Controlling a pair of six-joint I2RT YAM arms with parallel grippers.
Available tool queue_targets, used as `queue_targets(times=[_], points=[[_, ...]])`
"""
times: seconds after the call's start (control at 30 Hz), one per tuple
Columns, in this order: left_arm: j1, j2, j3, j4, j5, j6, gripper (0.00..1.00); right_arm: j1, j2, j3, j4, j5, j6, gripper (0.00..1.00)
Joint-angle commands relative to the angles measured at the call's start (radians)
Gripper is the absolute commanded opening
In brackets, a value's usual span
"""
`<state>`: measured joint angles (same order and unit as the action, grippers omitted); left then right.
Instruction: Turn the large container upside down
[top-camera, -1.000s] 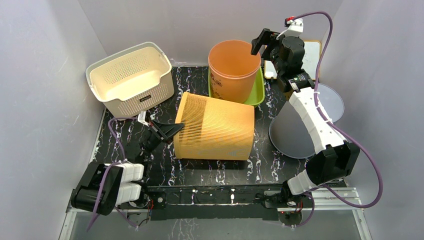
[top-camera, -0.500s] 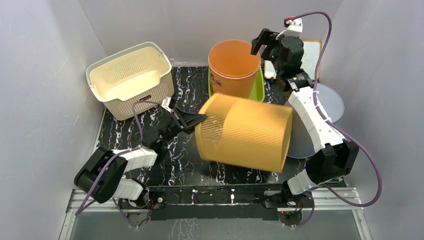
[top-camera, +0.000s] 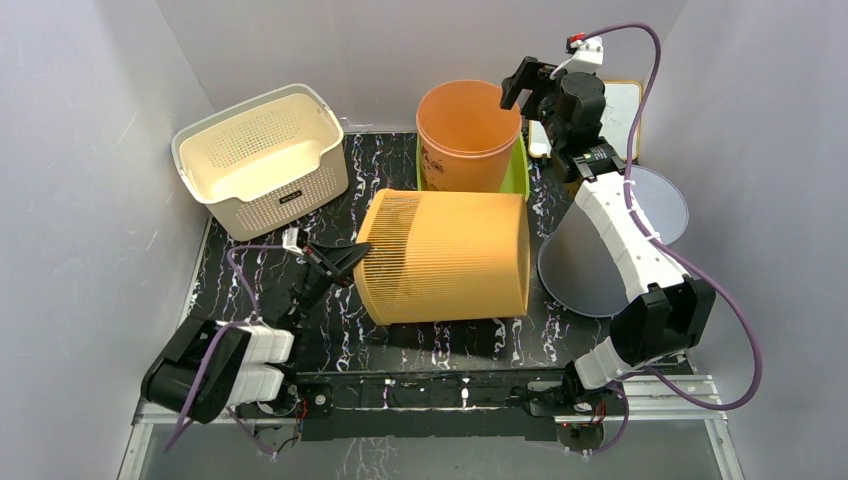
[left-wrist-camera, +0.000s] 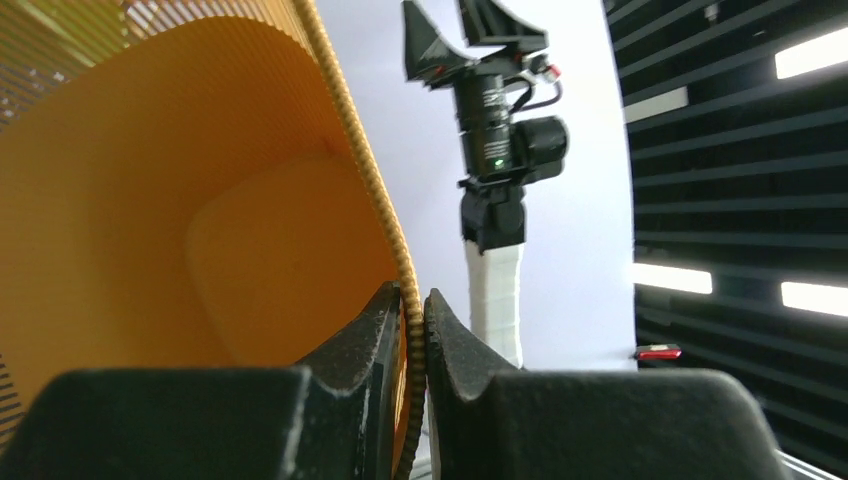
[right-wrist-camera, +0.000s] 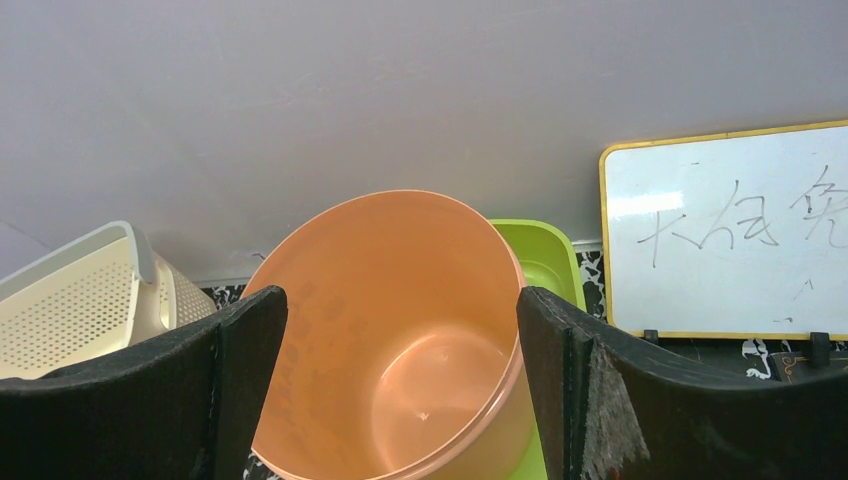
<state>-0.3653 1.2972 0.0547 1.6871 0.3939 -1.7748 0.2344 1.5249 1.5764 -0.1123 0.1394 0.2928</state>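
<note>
The large container (top-camera: 445, 255) is an orange ribbed bin lying on its side in the middle of the black marbled table (top-camera: 400, 340), its open mouth facing left. My left gripper (top-camera: 345, 262) is shut on its rim at the left edge. In the left wrist view the beaded rim (left-wrist-camera: 380, 200) runs down between the closed fingers of that gripper (left-wrist-camera: 413, 300), with the bin's orange inside (left-wrist-camera: 200, 220) to the left. My right gripper (top-camera: 530, 85) hangs open at the back, above a smooth orange bucket (top-camera: 468, 130), holding nothing. Its gripper (right-wrist-camera: 398, 305) frames that bucket (right-wrist-camera: 330, 290).
A cream perforated basket (top-camera: 262, 155) stands at the back left. The smooth bucket sits in a green tray (top-camera: 515, 180). A grey cone-shaped bin (top-camera: 590, 260) lies right of the large container, under the right arm. A whiteboard (top-camera: 622, 105) leans on the back wall.
The left gripper swung the large container up and to the right, then brought it back down. It now lies slightly further right than a second ago. The right arm has stayed put.
</note>
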Motion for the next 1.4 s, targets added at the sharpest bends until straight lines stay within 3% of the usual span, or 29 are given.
queue_targets(times=[0.0, 0.17, 0.37, 0.6, 0.7, 1.0, 1.37], points=[[0.047, -0.074, -0.052, 0.103, -0.05, -0.069, 0.0, -0.003, -0.015, 0.028, 0.074, 0.006, -0.004, 0.84], [0.155, -0.118, -0.128, 0.102, -0.02, -0.117, 0.0, -0.003, -0.022, 0.016, 0.072, -0.001, 0.002, 0.84], [0.182, -0.12, -0.199, 0.102, -0.02, -0.099, 0.0, -0.004, -0.035, -0.002, 0.071, -0.004, 0.003, 0.84], [0.179, -0.166, -0.04, 0.098, -0.06, -0.168, 0.0, -0.004, -0.035, -0.006, 0.076, -0.001, 0.003, 0.84], [0.142, -0.153, 0.033, 0.098, -0.094, -0.167, 0.0, -0.003, -0.03, 0.009, 0.074, 0.003, 0.002, 0.84], [-0.12, 0.043, 0.315, 0.1, -0.145, -0.06, 0.0, -0.005, -0.016, 0.038, 0.063, 0.009, -0.003, 0.84], [-0.19, 0.066, 0.401, 0.102, -0.129, -0.041, 0.0, -0.004, 0.004, 0.018, 0.084, 0.001, 0.004, 0.84]])
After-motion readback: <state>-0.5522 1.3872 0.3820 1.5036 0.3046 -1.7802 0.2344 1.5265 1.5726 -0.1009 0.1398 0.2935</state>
